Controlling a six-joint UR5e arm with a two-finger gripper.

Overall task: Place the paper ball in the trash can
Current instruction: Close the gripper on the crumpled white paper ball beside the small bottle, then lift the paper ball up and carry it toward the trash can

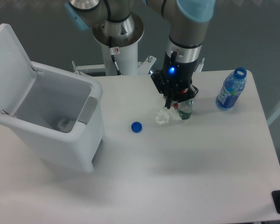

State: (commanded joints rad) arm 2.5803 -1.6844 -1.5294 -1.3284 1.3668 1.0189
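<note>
White table [177, 177] carrying: trash can [60, 135] w/ lid up, blue cap [136, 126], paper ball [161, 116], crushed can [185, 109], blue bottle [231, 89].

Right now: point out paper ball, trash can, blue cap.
paper ball [162, 116], fixed camera, on the crumpled white middle.
trash can [86, 140], fixed camera, on its front wall.
blue cap [136, 126], fixed camera, on its top face.
</note>
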